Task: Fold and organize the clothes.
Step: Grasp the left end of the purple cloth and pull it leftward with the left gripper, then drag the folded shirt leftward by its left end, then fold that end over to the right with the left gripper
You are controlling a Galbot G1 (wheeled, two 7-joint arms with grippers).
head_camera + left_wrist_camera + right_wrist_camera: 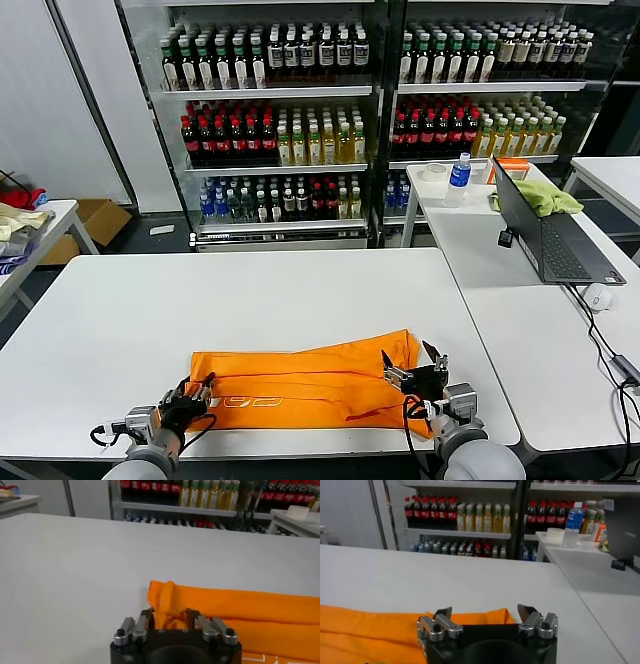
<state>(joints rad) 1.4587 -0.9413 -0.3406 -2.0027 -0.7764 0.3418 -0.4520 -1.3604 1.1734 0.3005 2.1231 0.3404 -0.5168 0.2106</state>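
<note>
Left wrist view shows the left gripper with fingers closing around a thin bunch of the bright orange knit T-shirt; the right gripper fingers stand released, so an uneven lift risks slipping or skewing the fold on the white surface.

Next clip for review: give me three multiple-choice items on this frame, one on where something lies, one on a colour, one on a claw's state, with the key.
1. Where does the bright orange knit T-shirt lie?
A. on the near edge of the white table
B. on the shelves
C. on the laptop

2. What colour is the label of the clear plastic bottle on the side table?
A. red
B. blue
C. black

3. How are the right claw's jaws?
A. clamped flat
B. out of view
C. spread over the shirt's edge

Key: A, it lies folded along the front edge; B, blue label; C, the wrist view shows a wide gap.
</note>
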